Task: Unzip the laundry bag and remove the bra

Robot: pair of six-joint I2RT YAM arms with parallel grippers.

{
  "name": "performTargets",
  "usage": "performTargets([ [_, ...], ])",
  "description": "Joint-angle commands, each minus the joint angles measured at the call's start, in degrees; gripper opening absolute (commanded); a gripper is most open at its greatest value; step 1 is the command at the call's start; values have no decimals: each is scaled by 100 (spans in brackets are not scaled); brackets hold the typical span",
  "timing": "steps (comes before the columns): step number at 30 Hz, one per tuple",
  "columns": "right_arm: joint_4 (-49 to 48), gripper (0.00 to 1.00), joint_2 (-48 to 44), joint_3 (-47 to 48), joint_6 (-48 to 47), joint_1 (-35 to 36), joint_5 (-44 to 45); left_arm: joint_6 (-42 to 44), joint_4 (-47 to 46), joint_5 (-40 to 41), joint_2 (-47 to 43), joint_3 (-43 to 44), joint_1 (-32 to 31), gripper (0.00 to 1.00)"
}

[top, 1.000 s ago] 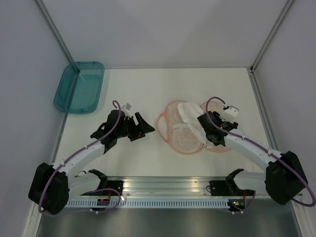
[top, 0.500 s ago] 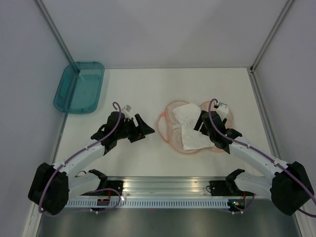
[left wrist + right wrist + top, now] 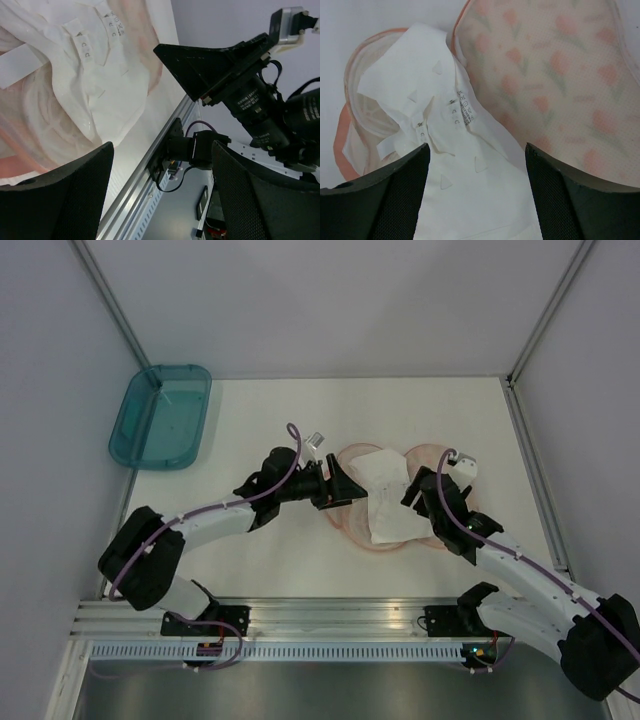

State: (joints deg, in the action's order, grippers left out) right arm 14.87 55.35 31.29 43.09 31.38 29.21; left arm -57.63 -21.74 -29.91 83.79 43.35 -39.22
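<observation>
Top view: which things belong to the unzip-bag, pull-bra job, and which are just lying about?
Job in hand:
laundry bag, lying opened out
bra, resting on the bag
left pincer, open, holding nothing
right pincer, open, holding nothing

Lying about:
teal tray, at the table's far left edge, well apart from the bag

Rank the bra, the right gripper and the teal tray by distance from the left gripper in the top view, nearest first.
1. bra, just right of the left gripper.
2. right gripper, at the bra's right edge.
3. teal tray, far back-left corner.
</observation>
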Motion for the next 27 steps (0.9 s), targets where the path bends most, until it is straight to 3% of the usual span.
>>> performTargets([
  [1,244,82,-174,9,86,-9,375,-354,-376,345,583,322,-112,83],
  [3,262,76,-130,-17,112,-17,436,-363,-104,520,822,507,-156,82],
  [5,244,64,-60,-70,182,-17,454,-372,46,635,1077,638,-217,81],
  [6,201,42,10,-96,226,-17,436,-381,64,679,1139,674,-244,81],
  [9,-72,0,177,-228,287,-35,287,-398,38,706,1333,771,-323,81],
  [22,-933,0,1416,-562,384,-220,-293,-170,899,1198,1667,1096,-411,80],
  [27,-1092,1,1593,-580,349,-228,-425,-231,716,1110,2001,1254,-437,80],
])
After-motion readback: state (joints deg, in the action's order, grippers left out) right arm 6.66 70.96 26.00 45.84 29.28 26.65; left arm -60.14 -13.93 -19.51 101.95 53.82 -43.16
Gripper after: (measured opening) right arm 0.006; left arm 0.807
